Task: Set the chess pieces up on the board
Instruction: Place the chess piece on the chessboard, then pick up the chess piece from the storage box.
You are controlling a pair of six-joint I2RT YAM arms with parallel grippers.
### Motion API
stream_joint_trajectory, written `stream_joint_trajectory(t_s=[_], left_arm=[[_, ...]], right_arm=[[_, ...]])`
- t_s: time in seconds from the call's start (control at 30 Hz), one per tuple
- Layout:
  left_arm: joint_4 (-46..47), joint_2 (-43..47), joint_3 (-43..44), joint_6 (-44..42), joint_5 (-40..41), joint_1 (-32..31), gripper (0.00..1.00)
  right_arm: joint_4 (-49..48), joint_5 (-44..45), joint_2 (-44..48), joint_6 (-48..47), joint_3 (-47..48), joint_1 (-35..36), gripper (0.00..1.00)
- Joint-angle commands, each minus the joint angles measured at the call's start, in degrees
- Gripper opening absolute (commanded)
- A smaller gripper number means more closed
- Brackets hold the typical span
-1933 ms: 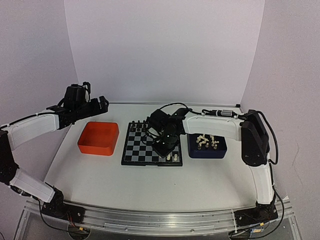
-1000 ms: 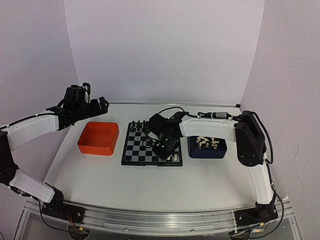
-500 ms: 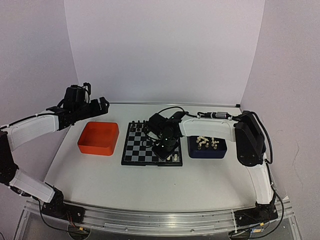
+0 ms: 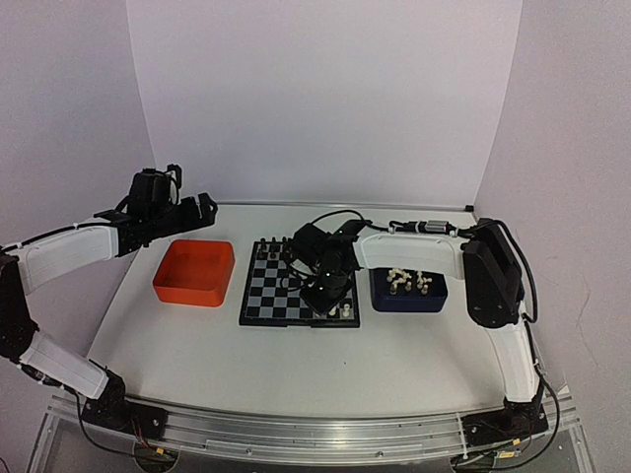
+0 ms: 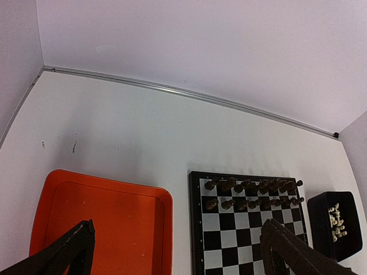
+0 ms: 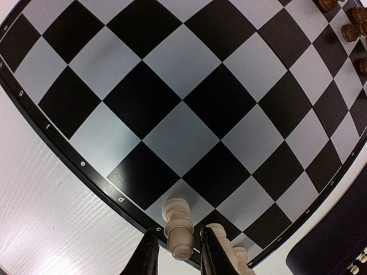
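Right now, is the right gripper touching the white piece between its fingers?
Apart. The right wrist view shows the white piece standing between the fingers of the right gripper, with a thin gap showing on each side.

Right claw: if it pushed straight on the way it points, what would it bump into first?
The right claw points down at the board. A cream chess piece stands between its fingers, so it would probably hit the board's edge squares beside that piece first. Depth is hard to judge.

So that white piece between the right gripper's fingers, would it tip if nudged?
Probably: the white piece stands slim and upright on a small foot, so a sideways nudge could topple it. It looks rigid and tiny, so likely very light.
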State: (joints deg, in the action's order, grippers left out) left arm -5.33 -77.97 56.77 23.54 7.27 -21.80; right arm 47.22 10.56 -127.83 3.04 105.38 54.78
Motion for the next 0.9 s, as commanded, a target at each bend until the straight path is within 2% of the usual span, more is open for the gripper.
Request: stream_joint_trajectory(t_s=[0.0, 0.3, 0.47, 0.67, 0.87], left_arm=[[2.3, -0.2, 2.2, -1.2, -0.7, 0.0, 1.0], [2.9, -0.7, 2.2, -1.6, -1.4, 0.0, 1.0], [3.3, -0.4, 2.0, -1.7, -1.6, 0.0, 1.0], [4.1, 0.1, 2.0, -1.4, -1.6, 0.0, 1.0], [4.5, 1.1, 2.1, -1.0, -1.4, 0.0, 1.0]], right_arm=[[0.3, 0.8, 0.3, -0.1, 1.5, -0.2, 0.24], [0.3, 1.2, 1.7, -0.4, 3.3, -0.2, 0.38], [0.2, 0.5, 4.7, -0.3, 4.3, -0.2, 0.55], [0.2, 0.7, 8.7, -0.1, 5.2, -0.5, 0.84], [0.2, 0.5, 13.0, 1.0, 4.8, -3.1, 0.9]])
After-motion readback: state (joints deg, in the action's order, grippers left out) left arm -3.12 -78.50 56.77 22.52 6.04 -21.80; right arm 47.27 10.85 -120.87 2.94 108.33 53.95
